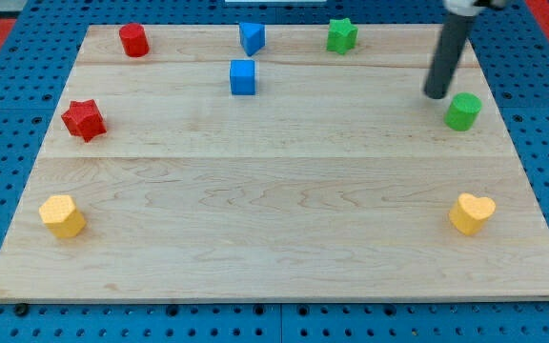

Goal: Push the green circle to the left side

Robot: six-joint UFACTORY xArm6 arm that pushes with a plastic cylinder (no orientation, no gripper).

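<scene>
The green circle [462, 111] is a short green cylinder near the right edge of the wooden board [274, 219], in the upper half of the view. My tip [437, 95] rests on the board just to the upper left of the green circle, a small gap apart from it. The dark rod rises from the tip toward the view's top right.
A green star [341, 35], a blue block [252, 37] and a red cylinder [133, 40] stand along the top edge. A blue cube [243, 77] is below them. A red star [84, 119] is at the left. A yellow hexagon [62, 215] and yellow heart [471, 213] sit near the bottom corners.
</scene>
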